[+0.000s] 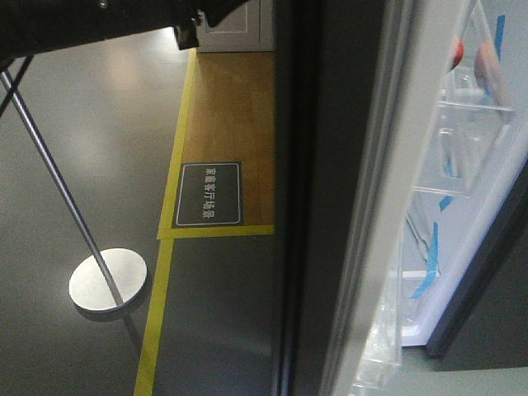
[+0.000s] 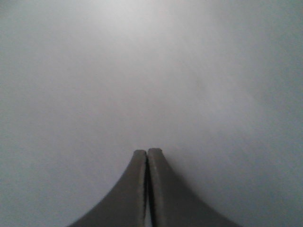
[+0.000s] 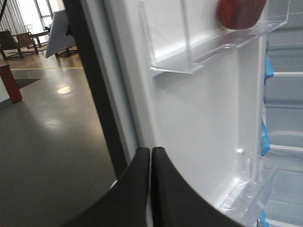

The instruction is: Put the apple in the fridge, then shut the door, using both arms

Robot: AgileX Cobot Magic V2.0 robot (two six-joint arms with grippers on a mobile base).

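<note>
The door [image 3: 189, 109] stands open, its white lining facing the right wrist view. The red apple [image 3: 239, 13] rests in a clear bin [image 3: 208, 52] high on that lining; it also shows as a red spot, the apple [image 1: 456, 54], in the front view. Fridge [image 3: 284, 142] shelves with blue tape show at the right. My right gripper [image 3: 151, 149] is shut and empty, its tips close to the lining's edge, well below the apple. My left gripper [image 2: 147, 150] is shut and empty, facing a plain grey surface. In the front view the door [image 1: 330, 165] shows as a dark edge.
A metal stand with a round base [image 1: 108, 283] leans across the grey floor at the left. Yellow tape lines [image 1: 169, 223] frame a wooden floor strip with a dark sign [image 1: 209, 194]. A white cupboard door [image 1: 235, 33] is behind. A lower clear bin [image 3: 248, 194] juts from the lining.
</note>
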